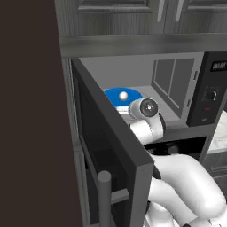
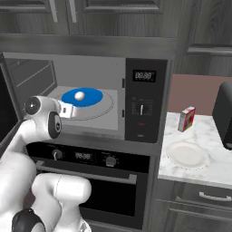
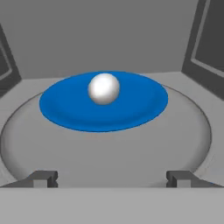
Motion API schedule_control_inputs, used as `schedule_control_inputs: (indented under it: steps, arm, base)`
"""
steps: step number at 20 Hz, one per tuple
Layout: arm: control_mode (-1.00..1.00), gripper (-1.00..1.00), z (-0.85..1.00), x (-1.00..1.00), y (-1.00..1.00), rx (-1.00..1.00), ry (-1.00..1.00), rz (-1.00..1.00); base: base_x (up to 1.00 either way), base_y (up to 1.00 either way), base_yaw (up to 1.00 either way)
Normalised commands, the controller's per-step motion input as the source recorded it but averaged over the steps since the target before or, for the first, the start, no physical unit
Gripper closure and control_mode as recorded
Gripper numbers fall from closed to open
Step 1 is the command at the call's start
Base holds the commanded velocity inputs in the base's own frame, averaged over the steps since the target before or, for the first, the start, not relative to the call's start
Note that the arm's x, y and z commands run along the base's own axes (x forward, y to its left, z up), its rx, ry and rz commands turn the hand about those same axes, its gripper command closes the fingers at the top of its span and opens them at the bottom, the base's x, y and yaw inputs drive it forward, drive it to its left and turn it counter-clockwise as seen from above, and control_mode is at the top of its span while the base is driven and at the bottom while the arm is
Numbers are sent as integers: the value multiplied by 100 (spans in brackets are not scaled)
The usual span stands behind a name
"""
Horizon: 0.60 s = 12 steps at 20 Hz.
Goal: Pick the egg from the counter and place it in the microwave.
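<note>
Dark grey cabinets line the kitchen wall above the microwave, whose door stands swung wide with its vertical bar handle nearest the left base camera. At the mouth of the light grey cavity the gripper is spread wide with nothing between its two dark fingertips, which rise apart at 7 and 5 o'clock in the hand view. Beyond them lies the glass turntable, and on it the blue plate. The egg sits on that plate, a little toward 11 o'clock of the plate's middle in the hand view, well apart from the fingertips. In the right base view the egg shows on the blue plate just past the arm's wrist, and in the left base view the egg lies at 11 o'clock from the wrist. At 3 o'clock of the cavity is the black control panel. Further right the counter carries a white plate, a small red and white box and a dark appliance. Below the microwave is an oven.
</note>
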Motion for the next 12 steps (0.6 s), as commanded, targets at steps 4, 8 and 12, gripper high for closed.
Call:
schedule_control_inputs:
  steps: [4, 8, 12]
  arm:
    - [-100, -100, 43, -100, -19, -2, -1, 9]
    - [-100, -100, 30, -100, -12, 0, 2, 13]
    - [-100, -100, 23, -100, -3, 0, 12, 11]
  base:
    - [0, 0, 0]
    - [0, 0, 0]
    - [0, 0, 0]
